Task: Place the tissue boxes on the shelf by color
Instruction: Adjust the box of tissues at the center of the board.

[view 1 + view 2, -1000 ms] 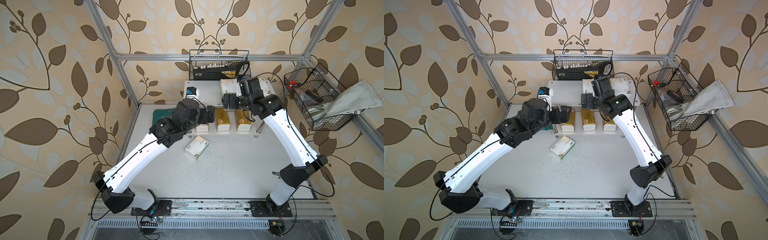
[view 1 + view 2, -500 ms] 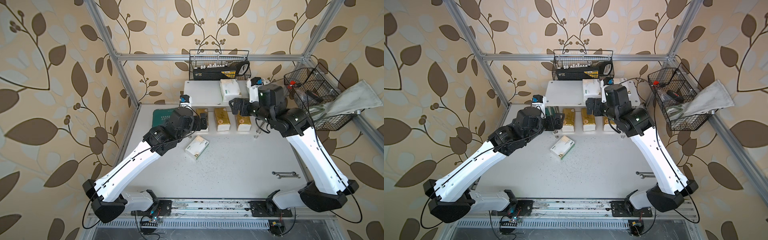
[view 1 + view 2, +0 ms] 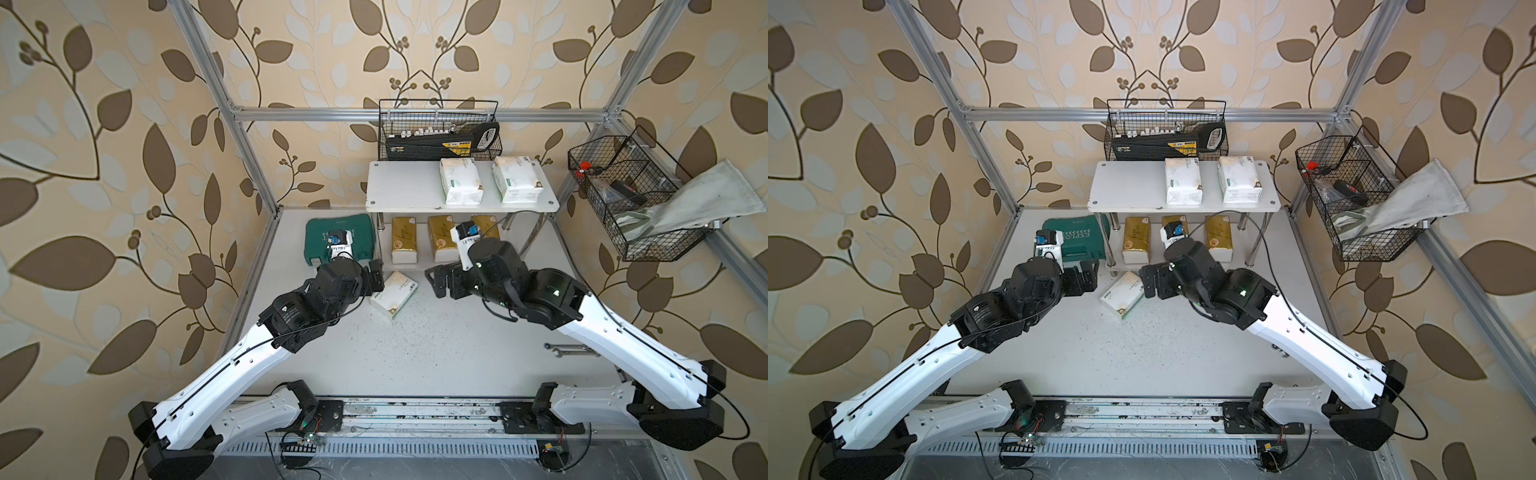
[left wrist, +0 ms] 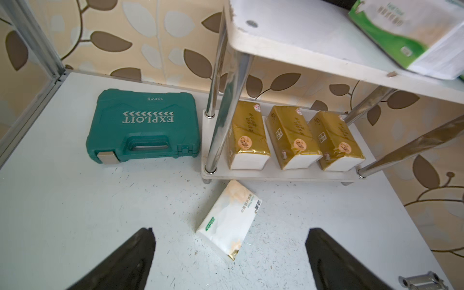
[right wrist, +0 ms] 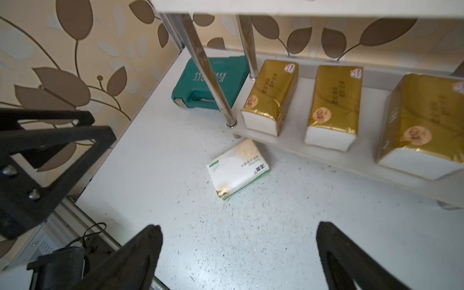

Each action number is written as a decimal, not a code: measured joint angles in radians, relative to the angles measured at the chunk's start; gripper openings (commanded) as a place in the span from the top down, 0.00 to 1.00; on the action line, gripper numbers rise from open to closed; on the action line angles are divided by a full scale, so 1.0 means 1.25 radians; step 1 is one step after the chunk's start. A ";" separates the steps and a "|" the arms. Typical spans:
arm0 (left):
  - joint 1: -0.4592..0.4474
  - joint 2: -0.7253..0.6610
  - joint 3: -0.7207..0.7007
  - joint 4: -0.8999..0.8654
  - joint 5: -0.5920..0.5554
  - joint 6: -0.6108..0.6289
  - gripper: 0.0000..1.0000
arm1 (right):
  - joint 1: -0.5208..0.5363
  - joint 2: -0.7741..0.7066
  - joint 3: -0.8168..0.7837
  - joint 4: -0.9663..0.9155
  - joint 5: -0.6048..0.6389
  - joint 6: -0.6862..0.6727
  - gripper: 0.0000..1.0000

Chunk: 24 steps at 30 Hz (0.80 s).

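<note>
The white two-tier shelf (image 3: 399, 187) (image 3: 1125, 187) carries two white tissue boxes with green labels on its top board (image 3: 460, 187) (image 3: 517, 185). Three gold tissue boxes stand on the lower tier (image 4: 247, 135) (image 4: 291, 138) (image 4: 334, 140). One more white tissue box (image 3: 394, 294) (image 4: 229, 221) (image 5: 238, 170) lies askew on the table just in front of the shelf. My left gripper (image 3: 376, 276) (image 4: 229, 232) hangs open close to that box's left side. My right gripper (image 3: 438, 282) (image 5: 239, 226) is open to its right, a short way off. Neither holds anything.
A green tool case (image 3: 338, 239) lies left of the shelf. A black wire basket (image 3: 438, 133) hangs behind the shelf. Another basket (image 3: 623, 195), with a grey cloth (image 3: 698, 199), hangs on the right. A wrench (image 3: 571, 350) lies at the right, near my right arm.
Both arms have drawn back from the shelf toward the front. My right gripper came down a little from the top tier, still high above the table beside the lying white box. Both stayed open.
</note>
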<state>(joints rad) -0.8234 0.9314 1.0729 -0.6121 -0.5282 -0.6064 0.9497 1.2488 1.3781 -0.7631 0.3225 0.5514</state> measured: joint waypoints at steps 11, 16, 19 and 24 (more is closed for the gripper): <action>0.000 -0.147 -0.219 -0.095 -0.072 -0.161 0.01 | 0.160 0.225 -0.147 0.157 0.156 0.302 0.01; 0.000 -0.187 -0.246 -0.132 -0.075 -0.251 0.01 | 0.157 0.375 -0.051 0.153 0.180 0.380 0.01; 0.000 -0.203 -0.249 -0.156 -0.075 -0.290 0.01 | 0.149 0.446 0.024 0.150 0.179 0.406 0.01; 0.000 -0.218 -0.249 -0.189 -0.075 -0.319 0.01 | 0.109 0.535 0.106 0.137 0.158 0.450 0.01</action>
<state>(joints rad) -0.8234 0.6594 0.7620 -0.8486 -0.6220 -1.0054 1.0855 1.9179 1.5101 -0.5915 0.5198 1.1133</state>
